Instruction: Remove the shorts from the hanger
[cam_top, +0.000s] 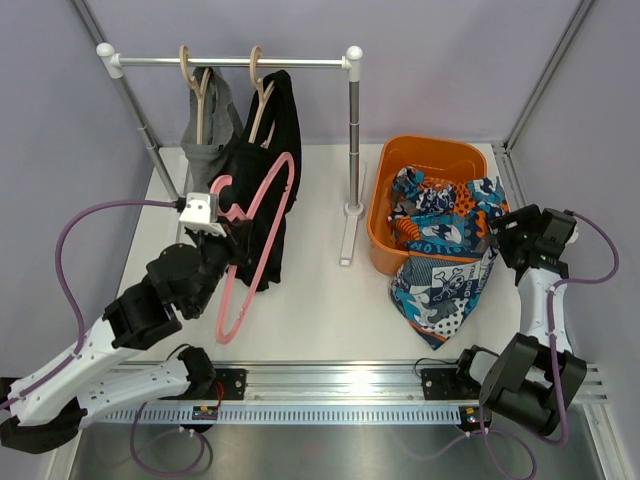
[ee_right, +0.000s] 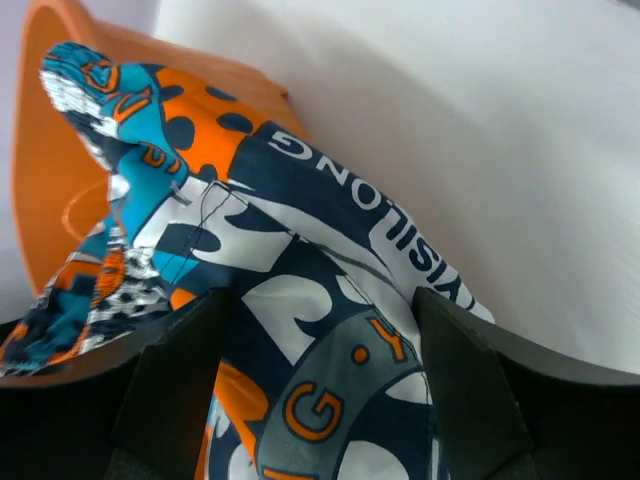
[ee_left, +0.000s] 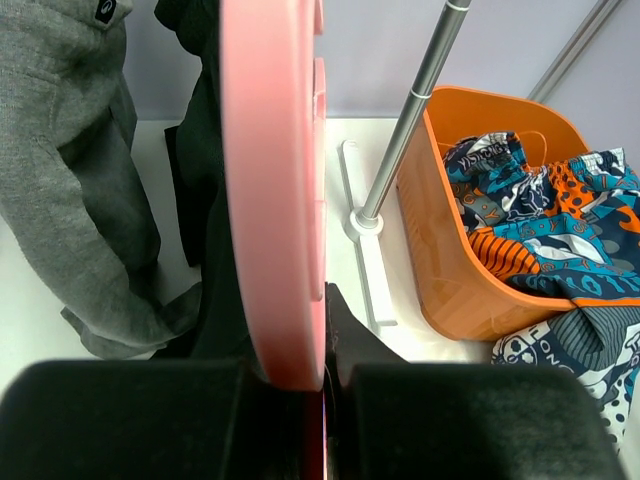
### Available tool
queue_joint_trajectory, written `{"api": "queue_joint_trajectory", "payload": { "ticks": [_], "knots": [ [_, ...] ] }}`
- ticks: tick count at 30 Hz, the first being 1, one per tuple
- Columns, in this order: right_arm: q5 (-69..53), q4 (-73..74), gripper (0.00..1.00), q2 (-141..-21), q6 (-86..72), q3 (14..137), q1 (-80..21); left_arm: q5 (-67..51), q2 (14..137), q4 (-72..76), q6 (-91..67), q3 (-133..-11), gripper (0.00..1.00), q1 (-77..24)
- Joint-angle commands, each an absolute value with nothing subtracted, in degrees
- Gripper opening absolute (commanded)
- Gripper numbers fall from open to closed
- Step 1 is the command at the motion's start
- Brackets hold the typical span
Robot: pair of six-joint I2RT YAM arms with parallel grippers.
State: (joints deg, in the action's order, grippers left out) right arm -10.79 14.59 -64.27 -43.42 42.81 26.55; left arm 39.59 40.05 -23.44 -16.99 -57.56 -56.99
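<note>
Left gripper [ee_left: 325, 375]: clamped on the pink hanger [ee_left: 275, 200], which is bare and tilted in front of the black shorts [cam_top: 270, 130]

Right gripper [ee_right: 315, 400]: jaws wide apart, printed shorts [ee_right: 300, 260] lying between the fingers, no pinch visible

Counts:
- shorts x3: grey shorts [ee_left: 70, 180] and black on the rail [cam_top: 230, 62], the printed pair in the orange bin [cam_top: 425, 155] and spilling over its near rim onto the table [cam_top: 320, 310]
- hangers x3: two wooden hangers [cam_top: 200, 90] on the rail, each carrying one pair, plus the pink one
- bin x1, rail x1

Writing: white block letters on the print, upside down in the right wrist view, can't read them for sure. Small dark tag on the grey pair in the left wrist view, unreadable

Views: only top shows the wooden hangers and both arms. Left wrist shows the hanger edge-on. Right wrist shows only print, bin and table
</note>
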Motion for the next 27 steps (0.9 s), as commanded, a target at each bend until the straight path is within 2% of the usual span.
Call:
{"api": "queue_joint_trajectory", "payload": {
  "ticks": [1, 2, 5, 6, 9, 12, 18, 22, 27],
  "knots": [
    [-15.37, 7.21, 0.77, -61.61, -45.97, 42.54, 26.81, 39.55, 39.11, -20.57, -18.02, -57.04, 0.0, -56.95],
    [-15.64, 7.03, 0.62, -61.44, -45.97, 42.63, 26.81, 39.55, 39.02, -20.57, -18.02, -56.95, 0.0, -56.95],
    [-15.65, 8.69, 0.34, -59.95, -45.7, 43.33, 26.72, 39.73, 38.67, -20.57, -18.1, -56.51, 0.0, -56.95],
    [-15.47, 9.4, 0.2, -58.9, -45.62, 43.68, 26.81, 39.81, 38.58, -20.65, -18.11, -56.43, 0.0, -56.95],
    [-14.42, 12.91, 0.05, -56.53, -44.48, 45.78, 26.81, 39.9, 38.41, -20.65, -18.19, -56.25, 0.0, -56.95],
    [-13.89, 16.43, 0.0, -54.5, -43.33, 48.77, 26.81, 39.9, 38.41, -20.57, -18.19, -56.07, 0.0, -56.95],
    [-23.17, 21.44, 0.0, -56.24, -43.76, 63.94, 26.81, 39.73, 38.85, -20.56, -17.93, -56.51, 0.0, -56.95],
    [-29.61, 21.19, 0.0, -61.86, -49.37, 75.54, 26.72, 39.46, 39.28, -20.3, -17.84, -57.04, 0.0, -56.95],
    [-30.94, 21.09, 0.0, -72.56, -52.21, 91.99, 22.25, 38.94, 40.51, -20.3, -17.67, -57.92, 0.0, -56.95]
  ]
}}
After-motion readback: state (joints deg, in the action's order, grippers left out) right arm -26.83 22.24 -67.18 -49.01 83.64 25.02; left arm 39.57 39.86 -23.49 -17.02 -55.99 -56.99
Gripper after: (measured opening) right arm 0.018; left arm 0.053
